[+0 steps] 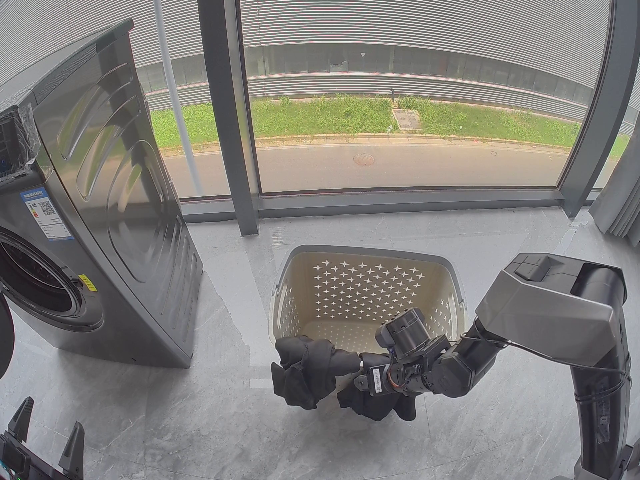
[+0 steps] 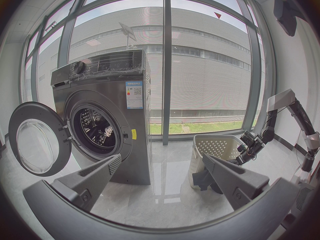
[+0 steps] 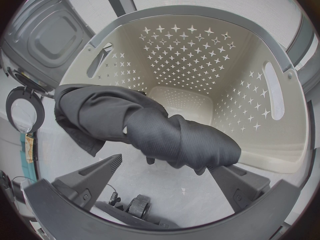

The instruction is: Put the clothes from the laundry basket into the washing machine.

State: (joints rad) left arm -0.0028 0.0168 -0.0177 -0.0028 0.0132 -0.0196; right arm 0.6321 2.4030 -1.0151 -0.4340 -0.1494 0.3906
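Beside tall windows on pale tiled floor, had black garment (image 1: 303, 368) draped over near rim of laundry basket (image 1: 363, 261) in front of spread-fingered right gripper, one fingertip hidden beneath, kept left gripper (image 2: 161, 157) likewise spread, and found washing machine (image 2: 110, 117) label (image 2: 134, 94) too small to read.

The washing machine (image 1: 133, 188) is glossy metal. Beside it, the laundry basket (image 1: 363, 281) is matt plastic, the garment (image 1: 307, 368) cloth.

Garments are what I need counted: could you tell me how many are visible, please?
1: a dark grey twisted fabric garment hangs at the near rim of the cream star-perforated plastic laundry basket. The bundle's folds could hide a second piece.
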